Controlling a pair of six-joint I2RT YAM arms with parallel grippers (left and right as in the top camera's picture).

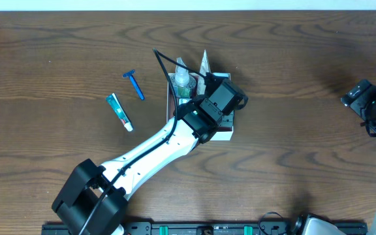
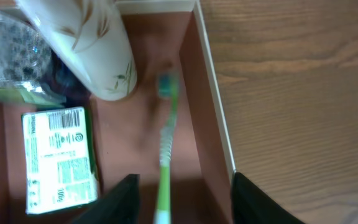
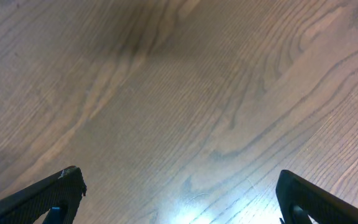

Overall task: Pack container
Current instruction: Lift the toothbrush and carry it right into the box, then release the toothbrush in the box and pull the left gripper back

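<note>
My left end effector (image 2: 185, 204) hangs over the container (image 2: 211, 87), which sits mid-table and is mostly covered by my own arm in the overhead view. Its jaws are apart. A green toothbrush (image 2: 166, 140) lies loose between them, close along the right wall and touching neither finger. The right end effector (image 3: 179, 202) is spread wide over bare table (image 1: 292, 59), well away at the far right.

My worries from here:
- The toothbrush is smeared in the wrist view, so it may not have settled. If I lift crookedly, a finger could catch its handle and drag it up the wall.
- The white bottle (image 2: 86, 43) and the clear bottle (image 2: 5, 56) crowd the far corner. A sideways exit could knock either one over onto the green-and-white packet (image 2: 59, 155).
- A blue razor (image 1: 134, 85) and a small tube (image 1: 119, 111) are outside on the table, and the free floor inside looks scarce.

I can't see the near half of the container in either view. The toothbrush handle runs off the bottom of the wrist frame. The packet's print is too small to read.
</note>
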